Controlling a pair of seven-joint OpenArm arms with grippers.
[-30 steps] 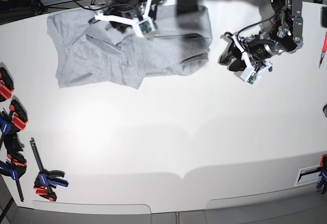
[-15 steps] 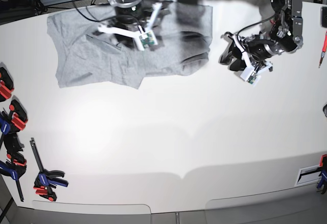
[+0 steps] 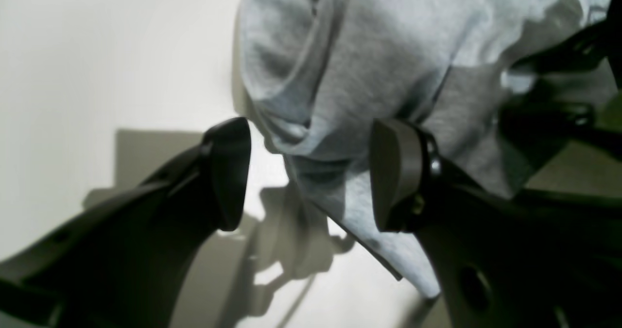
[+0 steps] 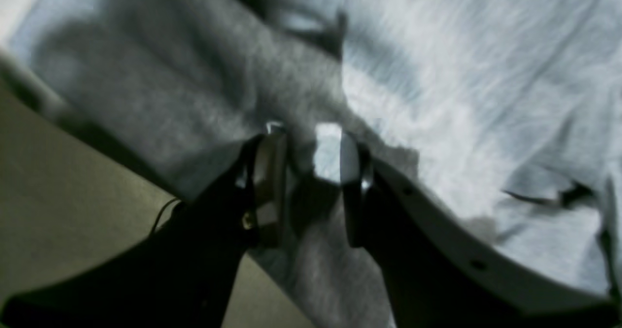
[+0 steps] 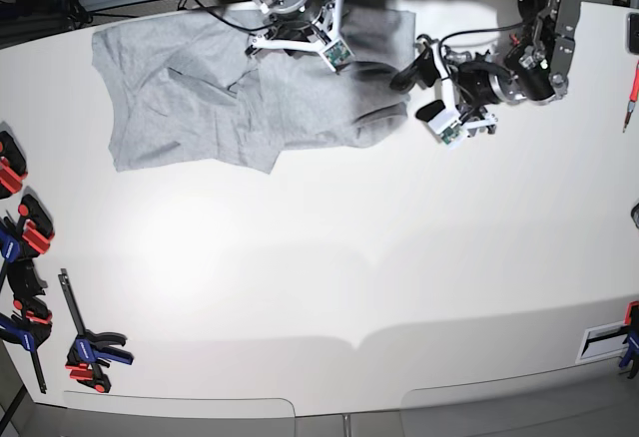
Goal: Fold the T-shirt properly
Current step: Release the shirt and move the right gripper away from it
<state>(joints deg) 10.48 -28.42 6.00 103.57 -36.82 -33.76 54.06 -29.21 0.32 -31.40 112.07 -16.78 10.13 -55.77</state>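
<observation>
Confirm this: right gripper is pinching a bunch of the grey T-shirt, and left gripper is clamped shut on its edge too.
No. The right gripper is part open and empty above the T-shirt, and the left wrist view shows the left gripper open, jaws spread at the shirt's edge.

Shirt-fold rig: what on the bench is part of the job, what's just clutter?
In play:
- large light heather-grey cotton T-shirt, crumpled at the far edge
- right pincer, part open and empty above it
- left pincer, open at its edge

Lying about:
- red, blue and black bar clamps on the white table
- red-handled tool
</observation>
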